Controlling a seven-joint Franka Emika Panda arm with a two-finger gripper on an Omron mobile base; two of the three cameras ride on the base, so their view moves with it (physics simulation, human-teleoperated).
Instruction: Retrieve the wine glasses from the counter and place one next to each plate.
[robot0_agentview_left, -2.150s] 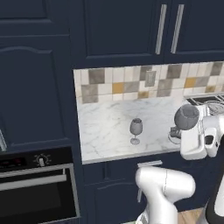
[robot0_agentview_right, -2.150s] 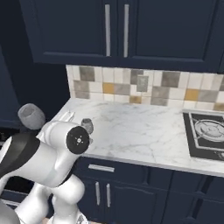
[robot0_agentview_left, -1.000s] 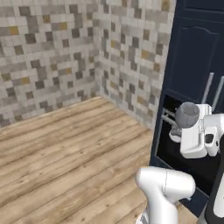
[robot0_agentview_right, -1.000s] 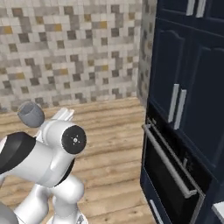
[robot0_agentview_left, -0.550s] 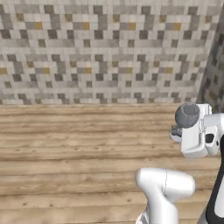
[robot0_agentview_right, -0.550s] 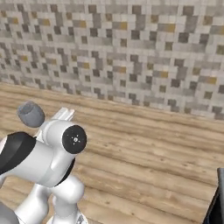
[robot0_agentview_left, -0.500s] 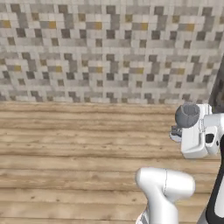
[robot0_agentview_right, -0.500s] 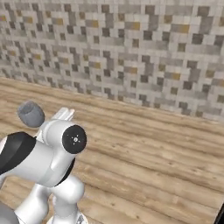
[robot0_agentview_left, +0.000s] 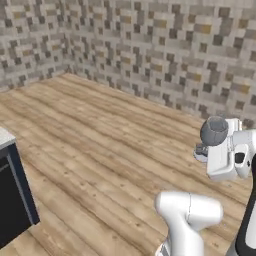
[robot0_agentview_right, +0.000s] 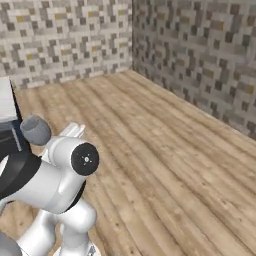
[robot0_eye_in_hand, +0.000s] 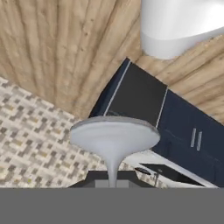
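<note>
My gripper (robot0_agentview_left: 210, 146) is shut on a clear greyish wine glass (robot0_agentview_left: 214, 131), held up beside my arm over the wooden floor. In the right base view the glass's rounded bowl (robot0_agentview_right: 35, 130) sticks out at the left of the arm. The hand view looks along the thin stem to the round foot (robot0_eye_in_hand: 114, 132), with the stem pinched at the gripper (robot0_eye_in_hand: 112, 180). The other wine glass is out of view.
A dark navy cabinet block (robot0_agentview_left: 12, 200) with a pale top stands at the left. It also sits at the left edge in the right base view (robot0_agentview_right: 7, 125). Mosaic tile walls (robot0_agentview_left: 165, 55) meet in a corner ahead. Bare wooden floor (robot0_agentview_right: 165, 165) stretches between.
The whole picture has swung as the base turned: the counter with one glass, then the oven cabinets, slid out of view. The arm and held glass keep the same pose.
</note>
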